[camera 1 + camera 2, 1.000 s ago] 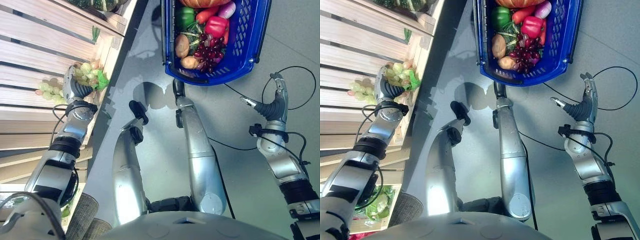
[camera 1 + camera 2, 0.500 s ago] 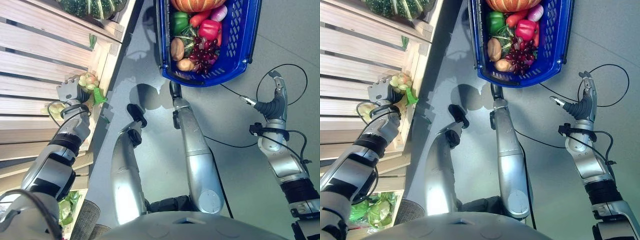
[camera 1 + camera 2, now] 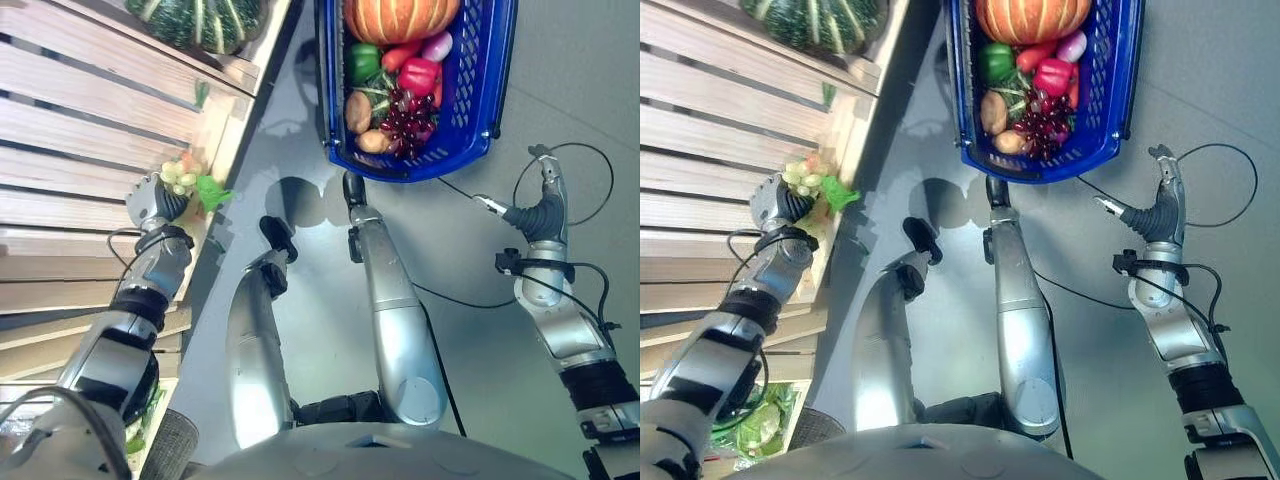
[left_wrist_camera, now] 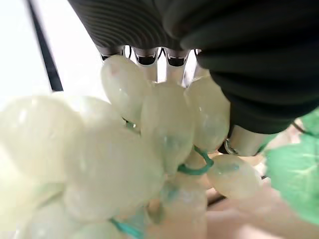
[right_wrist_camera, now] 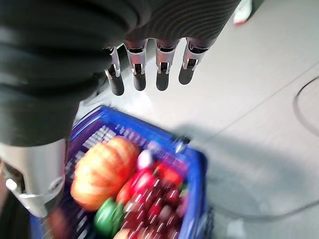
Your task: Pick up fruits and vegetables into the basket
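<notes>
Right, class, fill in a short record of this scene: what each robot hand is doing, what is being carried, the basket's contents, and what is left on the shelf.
left robot hand: shut on the bunch of green grapes, at the edge of the wooden shelf
right robot hand: open, holding nothing, above the grey floor
blue basket: on the floor, in front of the robot
basket contents: orange pumpkin, green pepper, red pepper, dark red grapes, potatoes
on the shelf: striped green squash
step left: grapes not yet in the basket
</notes>
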